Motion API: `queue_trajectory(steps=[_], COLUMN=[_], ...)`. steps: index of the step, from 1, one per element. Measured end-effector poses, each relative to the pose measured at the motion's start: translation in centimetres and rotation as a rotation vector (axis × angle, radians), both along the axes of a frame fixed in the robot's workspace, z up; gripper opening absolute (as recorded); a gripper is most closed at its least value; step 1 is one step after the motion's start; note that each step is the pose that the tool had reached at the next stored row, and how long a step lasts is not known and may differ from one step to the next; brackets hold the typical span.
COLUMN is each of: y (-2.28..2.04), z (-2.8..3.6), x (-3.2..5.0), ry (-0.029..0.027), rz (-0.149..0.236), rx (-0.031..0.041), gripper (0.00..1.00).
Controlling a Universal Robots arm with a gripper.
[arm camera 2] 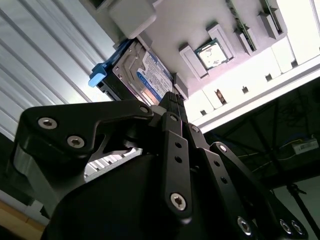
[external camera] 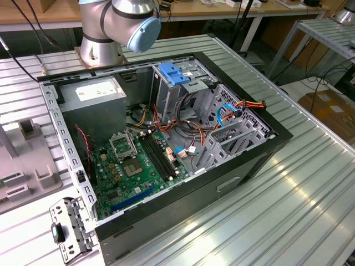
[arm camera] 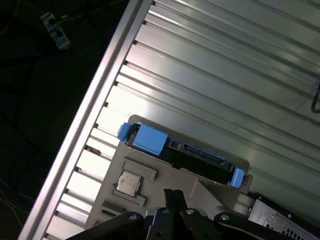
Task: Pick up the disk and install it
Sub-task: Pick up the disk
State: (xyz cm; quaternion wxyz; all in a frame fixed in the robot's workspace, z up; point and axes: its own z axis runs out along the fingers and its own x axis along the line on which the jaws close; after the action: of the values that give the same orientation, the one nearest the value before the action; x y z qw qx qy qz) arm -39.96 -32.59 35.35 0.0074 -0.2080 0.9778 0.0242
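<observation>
Stands the disk (arm camera: 200, 156) on edge in a grey holder (arm camera 2: 165, 25) by the table (arm camera: 225, 60) edge — blue rails exposed, likely for easy grasping. Hangs near it with gripper (arm camera: 173, 192) fingers together, empty.

Blue-and-white label (arm camera 2: 156, 75) on the disk (arm camera 2: 131, 70), white sticker (external camera: 95, 91) on the power supply box (external camera: 94, 115), print on both too small to read

A ribbed metal surface (external camera: 288, 210) gleams under bright light; a wooden bench (external camera: 33, 14) runs along the far side, with a cardboard box (external camera: 333, 111) and loose cables (external camera: 319, 83) on the floor at the exterior view's right.
</observation>
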Motion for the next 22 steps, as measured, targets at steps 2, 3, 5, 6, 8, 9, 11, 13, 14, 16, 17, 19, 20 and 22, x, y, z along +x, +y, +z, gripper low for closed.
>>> queue_trajectory(steps=[2,3,5,6,8,9,11,13,14,16,17,19,20,22], y=[0.0,0.0,0.0,0.0,0.0,0.0,0.0,0.0,0.0,0.0,0.0,0.0,0.0,0.0], z=[0.0,0.0,0.0,0.0,0.0,0.0,0.0,0.0,0.0,0.0,0.0,0.0,0.0,0.0], x=[0.0,0.0,0.0,0.0,0.0,0.0,0.0,0.0,0.0,0.0,0.0,0.0,0.0,0.0], ry=[0.0,0.0,0.0,0.0,0.0,0.0001,0.0,0.0,0.0,0.0,0.0,0.0,0.0,0.0], rz=[0.01,0.019,0.03,0.038,0.057,0.067,0.081,0.097,0.104,0.117,0.127,0.145,0.151,0.167], rx=[0.0,0.0,0.0,0.0,0.0,0.0,0.0,0.0,0.0,0.0,0.0,0.0,0.0,0.0], gripper=[0.11,0.11,0.11,0.11,0.11,0.11,0.11,0.11,0.11,0.11,0.11,0.11,0.11,0.11])
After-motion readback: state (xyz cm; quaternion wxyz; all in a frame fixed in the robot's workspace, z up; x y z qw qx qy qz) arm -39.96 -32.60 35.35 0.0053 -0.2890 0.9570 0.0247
